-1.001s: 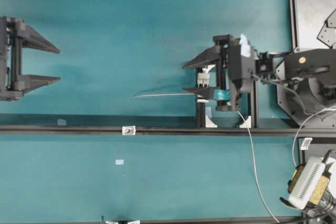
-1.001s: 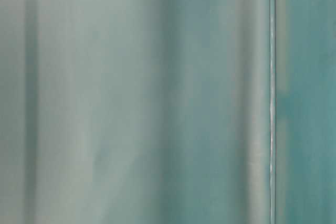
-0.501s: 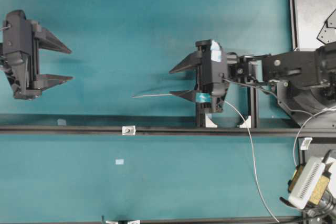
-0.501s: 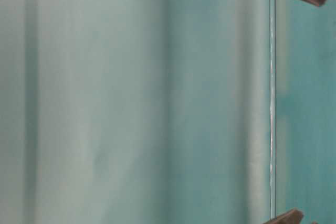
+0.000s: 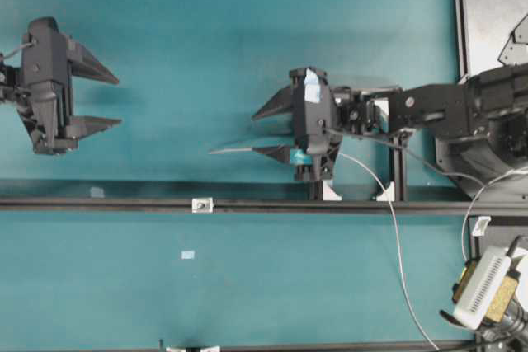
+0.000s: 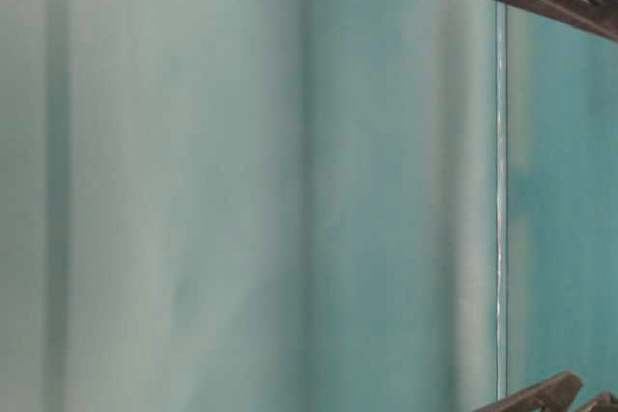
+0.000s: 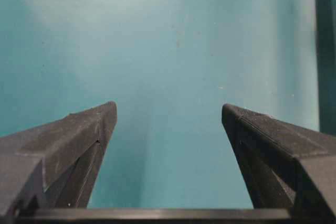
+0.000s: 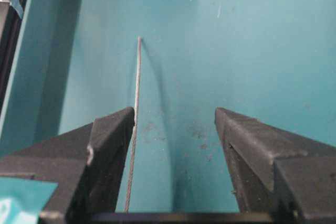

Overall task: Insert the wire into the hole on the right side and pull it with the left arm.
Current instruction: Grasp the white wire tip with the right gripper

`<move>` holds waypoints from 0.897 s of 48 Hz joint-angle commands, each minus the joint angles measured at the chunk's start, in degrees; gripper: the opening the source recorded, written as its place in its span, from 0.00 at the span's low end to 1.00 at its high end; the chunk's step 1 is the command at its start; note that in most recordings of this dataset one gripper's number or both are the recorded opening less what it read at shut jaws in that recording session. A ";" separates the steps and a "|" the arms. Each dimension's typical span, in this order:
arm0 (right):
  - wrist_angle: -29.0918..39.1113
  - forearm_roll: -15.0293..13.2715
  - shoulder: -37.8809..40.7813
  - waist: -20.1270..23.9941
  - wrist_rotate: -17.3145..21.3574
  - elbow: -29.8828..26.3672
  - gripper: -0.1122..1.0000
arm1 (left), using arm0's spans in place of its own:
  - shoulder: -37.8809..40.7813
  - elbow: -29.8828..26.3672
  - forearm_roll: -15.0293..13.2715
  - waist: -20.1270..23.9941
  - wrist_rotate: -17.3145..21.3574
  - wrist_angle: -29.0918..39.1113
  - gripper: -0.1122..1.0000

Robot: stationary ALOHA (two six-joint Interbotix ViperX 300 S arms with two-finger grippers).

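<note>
- My work surface is a flat teal table (image 5: pixel 206 39), crossed by 1 black rail (image 5: pixel 124 203) with a small square block (image 5: pixel 201 204) on it.
- My left gripper (image 5: pixel 103 98) hangs at the table's left edge, fingers spread, holding nothing.
- My right gripper (image 5: pixel 262 131) sits mid-table, fingers spread wide.
- The wire (image 8: pixel 135 108) lies on the teal just inside my right gripper's taped finger (image 8: pixel 113 135); I cannot tell if they touch.
</note>
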 commanded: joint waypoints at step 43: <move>-1.05 0.09 4.31 0.09 1.32 -3.87 0.73 | 1.85 -2.64 -0.09 0.35 0.09 -0.53 0.68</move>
